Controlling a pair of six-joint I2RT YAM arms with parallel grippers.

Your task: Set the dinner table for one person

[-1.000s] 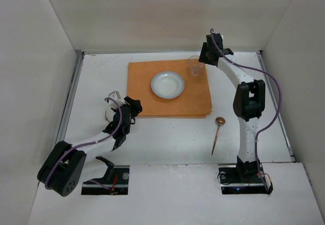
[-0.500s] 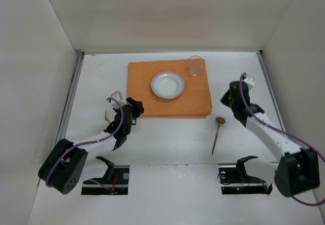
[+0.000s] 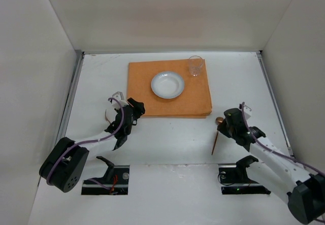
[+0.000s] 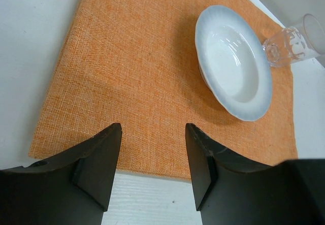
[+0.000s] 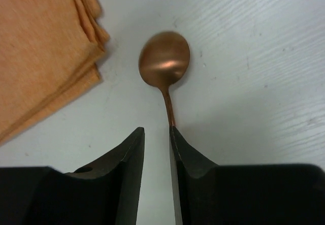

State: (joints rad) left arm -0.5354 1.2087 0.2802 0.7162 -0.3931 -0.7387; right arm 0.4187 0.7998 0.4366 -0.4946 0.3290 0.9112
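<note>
The white dinner table [image 3: 167, 143] carries an orange mat [image 3: 144, 85] with a white plate [image 3: 167, 85] and a clear glass [image 3: 195, 66] at its far right corner. A copper spoon [image 3: 216, 137] lies on the table right of the mat. My right gripper [image 3: 224, 126] hangs low over the spoon's neck. In the right wrist view its jaws [image 5: 157, 131] stand slightly apart, and the spoon [image 5: 165, 60] handle runs under the right finger, not between the jaws. My left gripper [image 3: 136, 107] is open and empty over the mat's near left edge [image 4: 137, 67]; the plate [image 4: 233, 62] lies ahead of it.
Metal side rails [image 3: 70, 103] border the table left and right, and white walls enclose it. The glass [image 4: 292, 42] stands just beyond the plate. The mat's folded near right corner [image 5: 86, 47] lies close to the spoon bowl.
My right arm has swung from the glass at the far side down and back to the spoon near the front. The left arm has barely moved.
</note>
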